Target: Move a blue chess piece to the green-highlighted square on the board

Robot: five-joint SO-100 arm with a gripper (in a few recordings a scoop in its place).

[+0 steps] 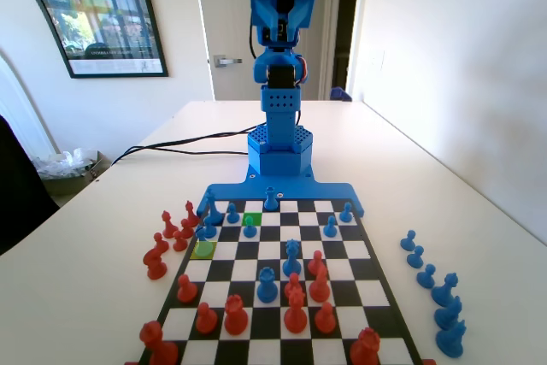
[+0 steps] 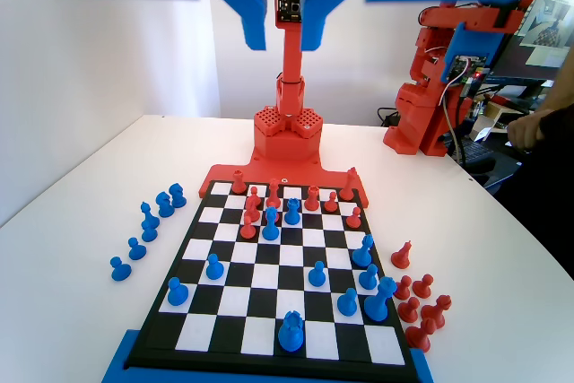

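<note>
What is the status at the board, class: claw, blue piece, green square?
Claw high above the board, open, holding nothing. Green-highlighted square bare. Blue chess piece one square nearer the fixed camera, untouched. Path clear.

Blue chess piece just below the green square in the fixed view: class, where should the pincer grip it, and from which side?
Grip the blue chess piece just under its rounded top, coming straight down from above: it stands upright and slim, with other blue pieces close on its left.

Blue plastic arm (image 1: 279,57), perforated base, thin red wires.
</note>
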